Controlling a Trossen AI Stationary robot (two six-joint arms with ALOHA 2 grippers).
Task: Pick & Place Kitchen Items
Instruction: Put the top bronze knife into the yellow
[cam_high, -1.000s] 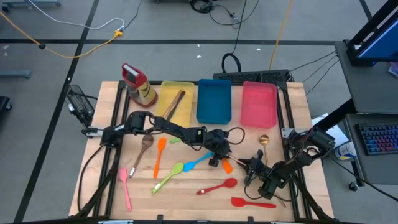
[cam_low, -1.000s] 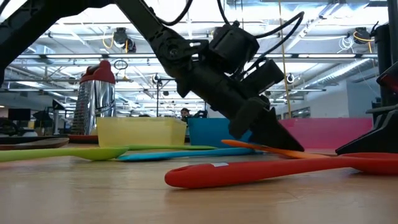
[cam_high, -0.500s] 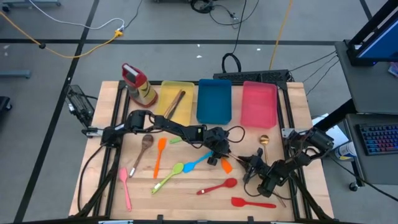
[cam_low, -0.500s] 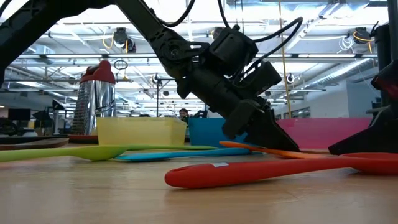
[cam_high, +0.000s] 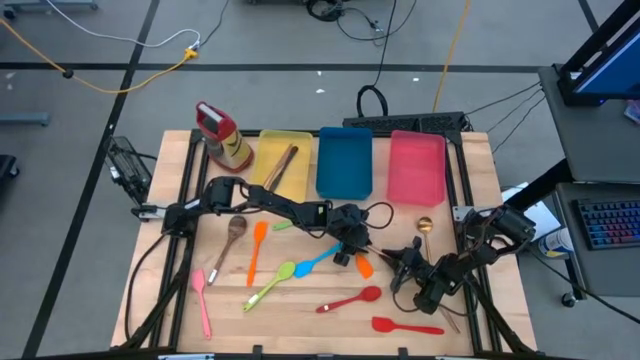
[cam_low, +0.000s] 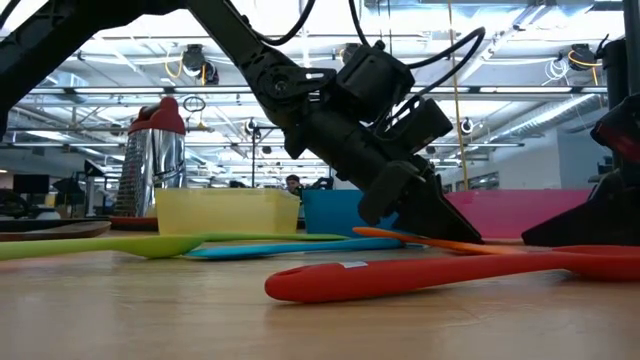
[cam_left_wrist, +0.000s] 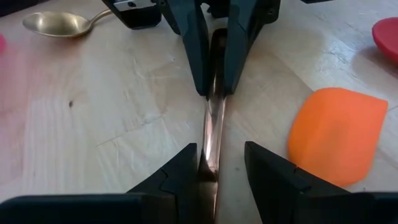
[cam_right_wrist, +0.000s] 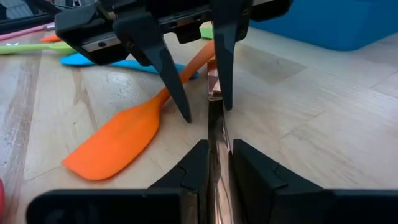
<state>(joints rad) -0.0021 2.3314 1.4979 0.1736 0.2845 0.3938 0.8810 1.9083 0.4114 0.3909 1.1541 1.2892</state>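
Near the middle of the bench, two dark arms meet tip to tip over a thin dark metal utensil lying on the wood. Reaching low from the bench's left side, the left gripper has its jaws spread, one on each side of the utensil's shaft. Stretching in from the right edge, the right gripper has its jaws pinching the same utensil at its other end. An orange spatula lies just beside the utensil, beneath the left gripper.
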